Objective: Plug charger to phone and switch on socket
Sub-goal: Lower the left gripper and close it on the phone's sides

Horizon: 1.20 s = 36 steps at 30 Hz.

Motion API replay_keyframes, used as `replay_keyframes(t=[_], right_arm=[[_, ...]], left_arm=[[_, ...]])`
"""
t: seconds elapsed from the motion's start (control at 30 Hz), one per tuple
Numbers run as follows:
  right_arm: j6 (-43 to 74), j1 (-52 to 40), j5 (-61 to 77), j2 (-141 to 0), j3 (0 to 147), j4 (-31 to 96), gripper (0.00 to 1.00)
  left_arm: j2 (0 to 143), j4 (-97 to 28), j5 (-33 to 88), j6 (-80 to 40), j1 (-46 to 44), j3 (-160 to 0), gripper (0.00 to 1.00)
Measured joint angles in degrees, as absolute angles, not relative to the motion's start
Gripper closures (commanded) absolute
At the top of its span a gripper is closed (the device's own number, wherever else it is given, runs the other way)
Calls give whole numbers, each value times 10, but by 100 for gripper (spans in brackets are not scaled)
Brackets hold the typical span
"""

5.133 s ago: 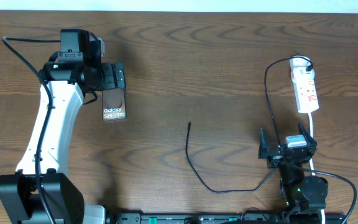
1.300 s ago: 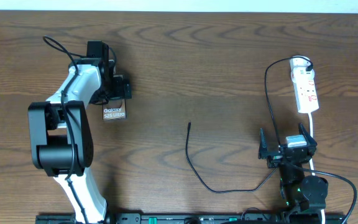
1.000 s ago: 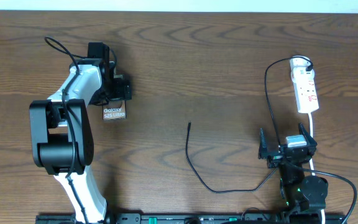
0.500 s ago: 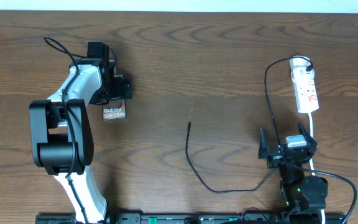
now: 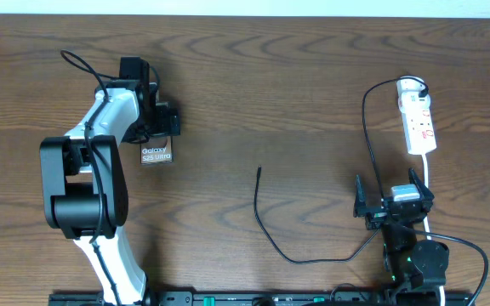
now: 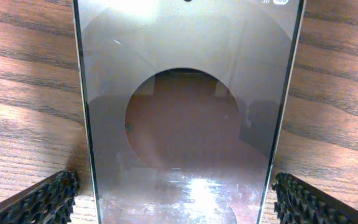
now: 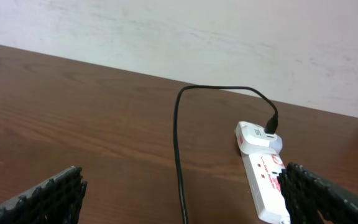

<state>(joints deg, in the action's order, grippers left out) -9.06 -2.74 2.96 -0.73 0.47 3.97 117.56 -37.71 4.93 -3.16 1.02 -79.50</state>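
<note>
- Overhead: we find the phone [image 5: 156, 155] lying flat on the bench [image 5: 270, 76] at the left, its white "Galaxy S25 Ultra" lettering showing. Its far end is covered by the left pincer [image 5: 160, 133].
- Overhead: the left pincer stands released, its jaws spread to either side of the phone.
- Overhead: the charger [image 5: 257, 204] lies loose near the middle of the bench. Its free tip points away from the arms and is well apart from the phone. The cable loops back past the right arm and runs up to the far end of the socket [image 5: 419, 125].
- Overhead: the socket lies at the far right, red marks on its face. A white cord [image 5: 428, 174] leaves its near end.
- Overhead: the right pincer [image 5: 387, 185] sits near the front edge, released and grasping nothing, between the charger's rising run and the cord.
- Left wrist: the phone [image 6: 185, 124] fills the view, with a glossy face and a dark circle at its middle. The left pincer [image 6: 176, 208] straddles it, one finger [image 6: 42, 202] beside each long edge. A sliver of bench shows between this finger and the phone.
- Right wrist: we see the right pincer [image 7: 185, 202] spread wide and empty, raised over the bench [image 7: 73, 112]. The charger [image 7: 178, 155] runs away between the fingers, arcs over and plugs into a white adapter [image 7: 253, 138] at the socket's [image 7: 266, 180] far end. A pale wall [image 7: 166, 31] stands behind.
</note>
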Motion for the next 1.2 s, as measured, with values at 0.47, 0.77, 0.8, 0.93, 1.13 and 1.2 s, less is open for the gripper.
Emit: replay_keyframes(t=[0.47,0.77,0.8,0.93,1.13,1.2], right_arm=[[-91,-27,30,-7,5,40,1],[-91,-27,30,-7,5,40,1],[-91,-27,30,-7,5,40,1],[-91,-27,29,-7,5,40,1],[-91,-27,29,-7,5,40,1],[-91,-27,30,-7,5,40,1]], left_arm=[[1176,-379,46,-32,10,-795,1],[1178,-381,40,-41,10,-797,1],[1178,-381,39,-42,10,-797,1],[1178,-381,39,-44,10,-797,1],[1179,-381,36,-45,7,-797,1],[1179,-381,34,-45,5,-797,1]])
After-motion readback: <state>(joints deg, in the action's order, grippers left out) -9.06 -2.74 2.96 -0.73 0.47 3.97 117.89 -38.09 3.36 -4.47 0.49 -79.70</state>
